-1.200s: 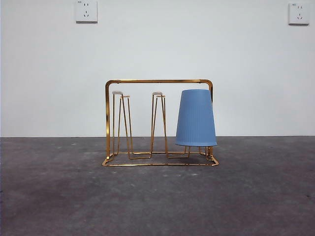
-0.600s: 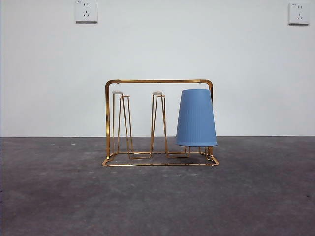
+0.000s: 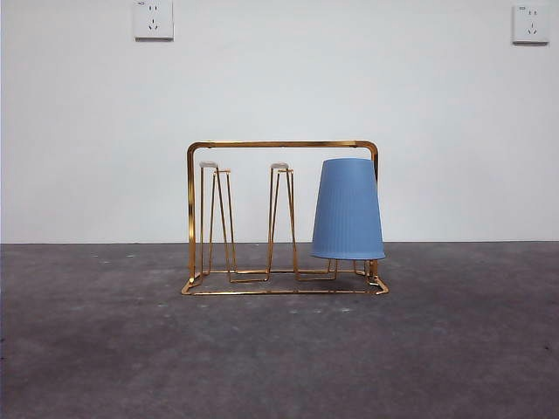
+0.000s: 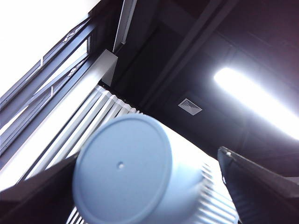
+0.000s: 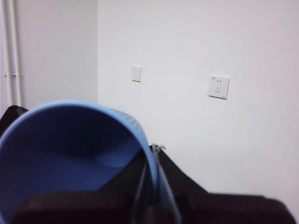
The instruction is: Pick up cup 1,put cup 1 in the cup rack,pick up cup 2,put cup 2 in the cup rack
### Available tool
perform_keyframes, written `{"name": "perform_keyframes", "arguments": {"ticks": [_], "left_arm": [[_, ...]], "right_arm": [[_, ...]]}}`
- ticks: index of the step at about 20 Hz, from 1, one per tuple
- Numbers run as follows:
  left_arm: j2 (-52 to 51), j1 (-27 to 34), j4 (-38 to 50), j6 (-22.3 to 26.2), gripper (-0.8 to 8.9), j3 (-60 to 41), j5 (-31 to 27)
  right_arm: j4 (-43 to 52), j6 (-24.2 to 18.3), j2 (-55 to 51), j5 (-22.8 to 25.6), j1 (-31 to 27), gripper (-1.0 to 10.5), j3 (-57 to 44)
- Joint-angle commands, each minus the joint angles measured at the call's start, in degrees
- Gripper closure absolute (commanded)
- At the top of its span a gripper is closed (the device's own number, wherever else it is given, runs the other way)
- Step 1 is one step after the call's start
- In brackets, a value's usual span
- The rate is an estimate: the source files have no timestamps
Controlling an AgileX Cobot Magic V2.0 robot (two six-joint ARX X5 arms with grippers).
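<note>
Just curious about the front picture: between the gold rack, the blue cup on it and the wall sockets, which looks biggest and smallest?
1. The cup rack, widest and tallest.
2. The blue cup.
3. The left wall socket and right wall socket look about alike; being farther back may shrink them.

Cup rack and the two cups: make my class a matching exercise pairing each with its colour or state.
1 cup rack
2 racked cup
3 deep-blue cup in right pincer

A open mouth towards the camera
B gold wire
C upside down on the rack

Pairs: 1-B, 2-C, 3-A.
</note>
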Motion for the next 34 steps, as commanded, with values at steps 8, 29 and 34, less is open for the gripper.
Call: {"name": "perform_keyframes", "arguments": {"ticks": [8,29,34], "left_arm": [[0.2,-0.2,1.0,-0.2,7.55,-0.3,2.1],[-0.7,3.5,-2.2,1.3,8.21,-0.3,2.5],[-3.4,7.6,-6.2,1.6,8.21,-0.3,3.7]], "right_arm": [[-0.3,-1.0,0.5,3.1,0.0,9.6,-0.3],[-9.7,-0.8,0.0,4.9,0.0,7.6,-0.3],[-11.6,-0.8,-2.7,5.3,0.0,7.6,-0.3]]}}
